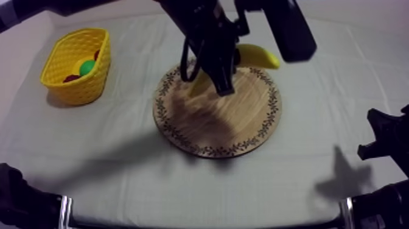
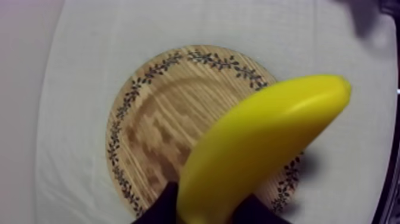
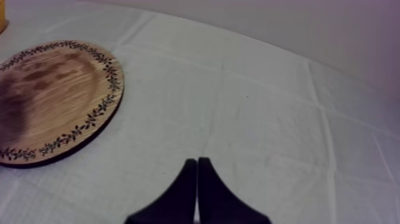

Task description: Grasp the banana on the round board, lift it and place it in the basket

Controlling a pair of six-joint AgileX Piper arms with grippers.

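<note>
You have one banana, one round wooden board and one yellow basket. Inside the basket you can count one green fruit and two reddish patches, their kinds unclear.

Creased grey-white cloth, soft shadows across it, plain pale surround beyond

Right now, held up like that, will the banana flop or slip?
Probably stiff: the banana shows no sag though the left gripper grips it only near its middle. Its glossy skin looks smooth, so it might slip.
</note>
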